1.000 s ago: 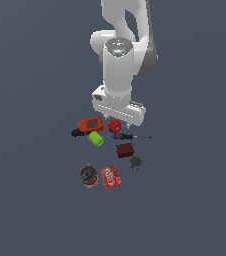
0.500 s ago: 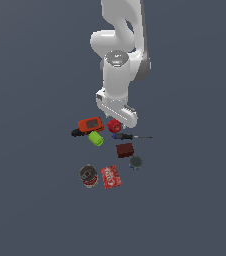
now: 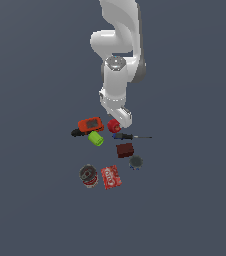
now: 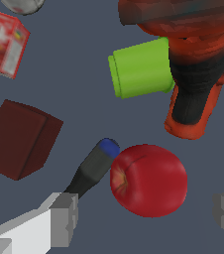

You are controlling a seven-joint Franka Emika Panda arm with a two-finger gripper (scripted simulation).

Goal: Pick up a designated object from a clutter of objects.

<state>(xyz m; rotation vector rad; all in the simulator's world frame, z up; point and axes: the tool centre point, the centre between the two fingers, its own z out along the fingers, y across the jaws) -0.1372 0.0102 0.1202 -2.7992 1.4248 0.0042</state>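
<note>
The designated object, a small glossy red apple-like ball (image 3: 113, 125) (image 4: 148, 181), lies at the far side of the clutter of objects. My gripper (image 3: 120, 120) (image 4: 143, 216) hangs just over it and is open. In the wrist view the ball sits between the two grey fingertips (image 4: 64, 218), slightly nearer the fingertip away from the screwdriver, and neither touches it. Its stem dimple faces the screwdriver's handle (image 4: 91, 166). Nothing is held.
Close around the ball are a green cylinder (image 3: 96, 139) (image 4: 141, 67), an orange-red device (image 3: 91, 124) (image 4: 193, 59) and a screwdriver (image 3: 130, 136). Further off lie a dark red box (image 3: 125, 150) (image 4: 20, 139), dark disc (image 3: 135, 162), round can (image 3: 88, 175) and red packet (image 3: 111, 176) (image 4: 2, 42).
The arm has come down and turned its hand, bringing the open gripper from above the clutter to just over the red ball. None of the objects has moved.
</note>
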